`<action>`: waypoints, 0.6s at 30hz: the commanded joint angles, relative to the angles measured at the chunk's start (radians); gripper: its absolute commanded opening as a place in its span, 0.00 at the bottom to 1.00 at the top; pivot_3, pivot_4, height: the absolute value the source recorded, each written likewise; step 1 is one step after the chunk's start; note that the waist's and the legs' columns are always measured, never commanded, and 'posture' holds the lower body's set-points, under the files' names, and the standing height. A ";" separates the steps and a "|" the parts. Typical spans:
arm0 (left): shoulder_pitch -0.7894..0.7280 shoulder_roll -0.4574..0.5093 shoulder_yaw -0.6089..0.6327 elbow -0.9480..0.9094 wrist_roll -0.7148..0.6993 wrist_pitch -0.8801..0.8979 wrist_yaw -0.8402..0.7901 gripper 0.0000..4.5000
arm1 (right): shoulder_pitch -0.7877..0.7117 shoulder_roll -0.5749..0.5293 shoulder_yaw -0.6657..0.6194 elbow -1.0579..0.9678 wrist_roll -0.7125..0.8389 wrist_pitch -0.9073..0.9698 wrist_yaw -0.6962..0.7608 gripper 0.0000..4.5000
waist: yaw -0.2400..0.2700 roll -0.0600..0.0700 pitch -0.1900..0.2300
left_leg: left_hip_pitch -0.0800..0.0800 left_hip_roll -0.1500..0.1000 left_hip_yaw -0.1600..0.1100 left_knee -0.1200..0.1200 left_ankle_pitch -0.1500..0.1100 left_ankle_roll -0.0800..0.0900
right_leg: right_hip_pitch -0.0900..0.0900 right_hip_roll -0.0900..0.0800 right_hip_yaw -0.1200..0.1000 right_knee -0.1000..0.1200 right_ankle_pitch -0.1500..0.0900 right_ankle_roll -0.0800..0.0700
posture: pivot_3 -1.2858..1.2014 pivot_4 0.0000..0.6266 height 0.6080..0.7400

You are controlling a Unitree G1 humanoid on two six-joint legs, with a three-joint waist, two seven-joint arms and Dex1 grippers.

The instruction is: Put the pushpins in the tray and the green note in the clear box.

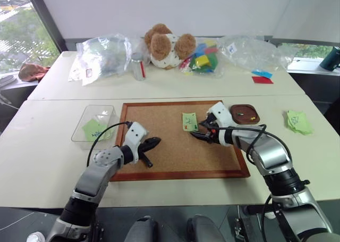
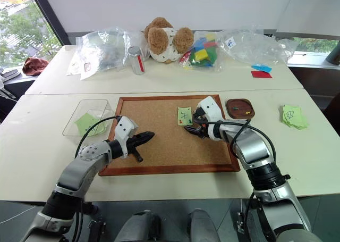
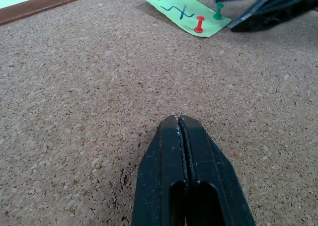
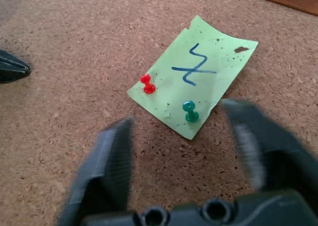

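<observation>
The right pincer (image 4: pixel 181 151) hovered low over the corkboard (image 1: pixel 159 141) with its two fingers standing apart and nothing between them; the green note (image 4: pixel 198 72) lay just ahead of its tips, flat on the cork. Two pushpins stood in the near edge of that note: a green pushpin (image 4: pixel 189 111) just ahead of the gap between the fingers, and a red pushpin (image 4: pixel 147 83) a little farther off, toward the left pincer. Neither finger touched the note or either pin. The left pincer (image 3: pixel 179 124) was closed, finger against finger, holding nothing, and sat just above the bare cork well short of the note, which lay ahead of it with the right pincer's tips beyond. The tray (image 1: pixel 245 114) sat on the table (image 1: pixel 48 141) just outside the board's frame, behind the right pincer, and small red and yellow specks, seemingly pins, lay in it. The clear box (image 1: pixel 95 124) stood on the table off the board's other side, behind and outward of the left pincer, with a pale green slip (image 1: pixel 94 129) inside. A further stack of green slips (image 1: pixel 298 121) lay on the table well beyond the tray.
</observation>
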 commanded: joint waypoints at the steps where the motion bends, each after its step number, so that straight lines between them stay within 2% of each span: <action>1: 0.023 0.000 -0.012 0.007 0.007 0.020 -0.001 0.00 | -0.032 0.013 -0.006 -0.013 -0.003 -0.019 -0.001 0.47 | 0.000 0.000 0.000 | 0.000 0.000 0.000 0.000 0.000 0.000 | 0.000 0.000 0.000 0.000 0.000 0.000 | 0.52 0.24 1.00; 8: 0.028 -0.002 -0.012 0.001 0.005 0.025 0.003 0.00 | -0.040 0.025 -0.015 0.004 -0.004 -0.020 -0.002 0.47 | 0.000 0.000 0.000 | 0.000 0.000 0.000 0.000 0.000 0.000 | 0.000 0.000 0.000 0.000 0.000 0.000 | 0.52 0.24 1.00; 11: 0.026 -0.002 -0.013 0.003 0.006 0.024 0.003 0.00 | -0.040 0.025 -0.017 0.006 -0.002 -0.018 0.000 0.27 | 0.000 0.000 0.000 | 0.000 0.000 0.000 0.000 0.000 0.000 | 0.000 0.000 0.000 0.000 0.000 0.000 | 0.52 0.24 1.00; 13: 0.026 -0.002 -0.014 0.003 0.006 0.025 0.003 0.00 | -0.039 0.023 -0.018 0.007 -0.003 -0.018 0.001 0.06 | 0.000 0.000 0.000 | 0.000 0.000 0.000 0.000 0.000 0.000 | 0.000 0.000 0.000 0.000 0.000 0.000 | 0.52 0.24 1.00; 14: 0.026 -0.003 -0.015 0.002 0.007 0.025 0.004 0.00 | -0.039 0.023 -0.019 0.008 -0.003 -0.018 0.001 0.01 | 0.000 0.000 0.000 | 0.000 0.000 0.000 0.000 0.000 0.000 | 0.000 0.000 0.000 0.000 0.000 0.000 | 0.52 0.24 1.00; 18: 0.027 -0.004 -0.016 0.003 0.007 0.023 0.003 0.00 | -0.038 0.019 -0.020 0.006 -0.008 -0.015 0.002 0.01 | 0.000 0.000 0.000 | 0.000 0.000 0.000 0.000 0.000 0.000 | 0.000 0.000 0.000 0.000 0.000 0.000 | 0.52 0.24 1.00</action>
